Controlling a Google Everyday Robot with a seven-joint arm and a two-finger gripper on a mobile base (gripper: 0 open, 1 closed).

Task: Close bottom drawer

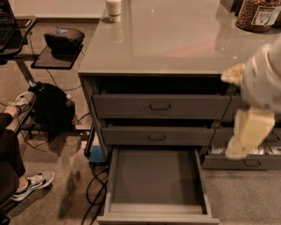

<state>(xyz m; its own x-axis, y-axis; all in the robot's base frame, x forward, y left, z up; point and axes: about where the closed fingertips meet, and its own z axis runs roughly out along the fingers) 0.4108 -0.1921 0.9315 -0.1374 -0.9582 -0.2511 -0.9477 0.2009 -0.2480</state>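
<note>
counter (175, 39): grey glossy top of the cabinet, fills the far middle and right.
bottom drawer (154, 178): lowest in the middle stack, pulled far out toward the near edge. Long axis runs left-right and the front faces near. The tray is bare grey, and the front panel is cut by the near frame edge.
arm (265, 77): comes in from the right edge, pale and blurred, at the height of the counter edge and in front of the right cabinet section.
gripper (246, 132): cream-coloured, hangs down from the arm, pointing down and slightly left. It is to the right of the middle drawer, above and right of the bottom drawer and apart from it. Open or closed: open.
top drawer (160, 106): tall front, slightly out, with a centre handle.
middle drawer (157, 136): lower front, slightly out, with a centre handle.
right drawer (246, 159): low on the right, open, with white packets inside, partly behind the gripper.
backpack (52, 105): black, on the floor left of the cabinet.
person's leg (9, 149): dark trousers at the left edge, a white sneaker (34, 184) on the carpet.
jar (258, 14): far right on the counter, brown contents, a label too blurred to read.
black device (64, 38): on a side shelf, far left.
cup (114, 9): white, at the far counter edge.
</note>
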